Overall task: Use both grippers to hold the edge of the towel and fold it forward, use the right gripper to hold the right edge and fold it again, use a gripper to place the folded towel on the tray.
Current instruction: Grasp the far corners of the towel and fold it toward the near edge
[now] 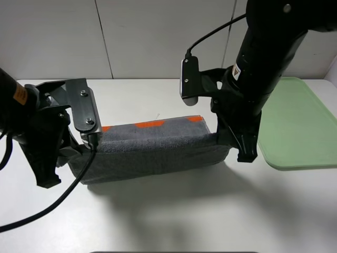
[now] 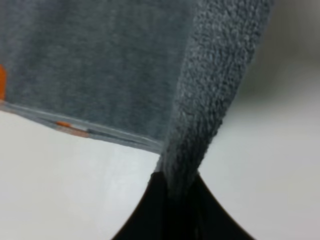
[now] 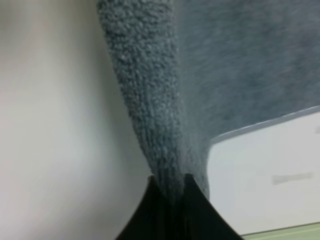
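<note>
Grey towel (image 1: 158, 150) raised mid-fold, green tray (image 1: 295, 126) nearby

bright even light, soft shadows, blurry wrist views

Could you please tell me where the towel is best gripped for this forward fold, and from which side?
Grip the plain grey hem at its two ends, one tool from each side, as the left tool and right tool do now. The towel is wide and limp, so end grips likely keep it level.
</note>
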Available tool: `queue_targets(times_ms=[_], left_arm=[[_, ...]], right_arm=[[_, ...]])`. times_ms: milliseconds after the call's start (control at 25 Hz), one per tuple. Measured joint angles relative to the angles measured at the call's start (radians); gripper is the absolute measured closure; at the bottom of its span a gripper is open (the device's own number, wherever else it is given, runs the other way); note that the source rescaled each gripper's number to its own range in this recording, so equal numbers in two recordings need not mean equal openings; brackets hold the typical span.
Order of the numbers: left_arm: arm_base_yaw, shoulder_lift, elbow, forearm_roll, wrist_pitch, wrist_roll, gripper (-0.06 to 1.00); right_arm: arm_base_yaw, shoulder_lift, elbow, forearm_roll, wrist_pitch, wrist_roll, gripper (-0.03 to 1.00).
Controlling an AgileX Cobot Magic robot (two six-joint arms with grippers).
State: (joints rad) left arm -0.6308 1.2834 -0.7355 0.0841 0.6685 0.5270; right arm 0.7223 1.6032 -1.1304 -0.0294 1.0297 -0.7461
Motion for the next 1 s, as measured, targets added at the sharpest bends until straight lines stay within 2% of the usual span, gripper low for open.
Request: queue_targets(times_ms=[240, 560, 760, 1000], left_arm=[[0.075, 0.042, 0.000, 0.012, -0.057, 0.018, 0.94], [0.130, 0.167, -0.003, 0.023, -0.176, 0.021, 0.94], [0.163, 0.240, -0.072, 0.023, -0.194, 0.026, 0.94], [0.166, 0.344, -0.165, 0.025, -0.199, 0.047, 0.94]], right_arm=[[0.000, 0.076, -0.084, -0.015, 0.010, -0.010, 0.97], [-0.012, 0.157, -0.160, -0.041, 0.003, -0.027, 0.97], [-0.056, 0.194, -0.175, -0.035, -0.020, -0.047, 0.97], [-0.106, 0.197, -0.177, -0.037, -0.069, -0.070, 0.97]])
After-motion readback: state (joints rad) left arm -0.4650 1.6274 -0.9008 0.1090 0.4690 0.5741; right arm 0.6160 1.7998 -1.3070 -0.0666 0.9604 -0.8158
